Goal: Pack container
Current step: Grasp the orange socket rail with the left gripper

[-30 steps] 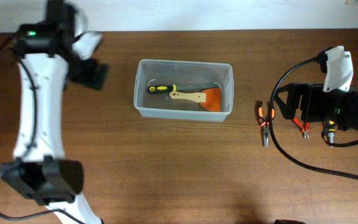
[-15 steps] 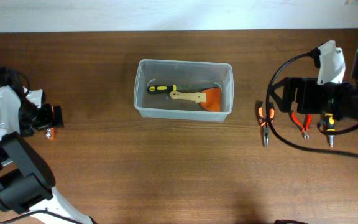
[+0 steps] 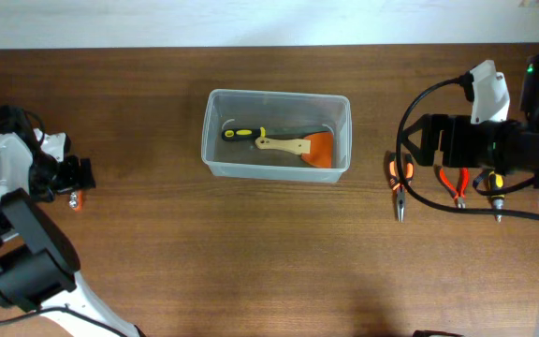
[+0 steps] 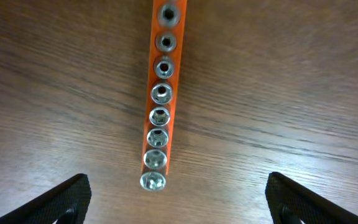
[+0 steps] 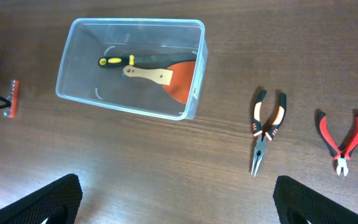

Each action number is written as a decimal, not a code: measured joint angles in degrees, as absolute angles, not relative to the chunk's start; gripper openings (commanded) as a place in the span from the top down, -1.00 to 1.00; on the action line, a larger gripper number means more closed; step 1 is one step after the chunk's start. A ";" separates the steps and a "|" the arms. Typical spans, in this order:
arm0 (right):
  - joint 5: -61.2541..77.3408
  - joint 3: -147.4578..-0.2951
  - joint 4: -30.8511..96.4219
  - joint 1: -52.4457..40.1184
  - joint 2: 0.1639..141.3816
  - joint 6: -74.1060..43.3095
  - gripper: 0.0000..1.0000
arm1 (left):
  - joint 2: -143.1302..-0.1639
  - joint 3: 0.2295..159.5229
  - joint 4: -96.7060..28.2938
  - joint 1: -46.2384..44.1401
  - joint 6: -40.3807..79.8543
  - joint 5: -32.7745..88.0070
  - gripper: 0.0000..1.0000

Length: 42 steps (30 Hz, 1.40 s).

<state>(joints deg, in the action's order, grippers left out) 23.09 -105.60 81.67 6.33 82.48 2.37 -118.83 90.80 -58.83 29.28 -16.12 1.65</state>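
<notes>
Container point(image 3: 277, 92): clear plastic rectangular bin, rounded corners, rimmed.
Pose: upright, open-topped, long side running left to right.
Place: mid wooden bench point(image 3: 251, 253), nearer its far edge.
Contents: orange-bladed scraper point(image 3: 299, 146) and black-and-yellow-handled tool point(image 3: 241, 133), lying flat.

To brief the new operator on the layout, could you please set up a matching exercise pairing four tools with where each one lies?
Tools:
1 socket rail
2 scraper
3 orange-handled pliers
4 red-handled pliers

Places:
A inside the container
B between the container and the other pliers
C past the other pliers, away from the container
D under the left gripper

Pairs: 1-D, 2-A, 3-B, 4-C.
</notes>
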 measured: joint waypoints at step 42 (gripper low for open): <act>23.46 -105.60 84.07 6.33 82.48 2.33 -0.98 | -124.73 90.98 -53.60 28.56 -17.17 -2.35 0.31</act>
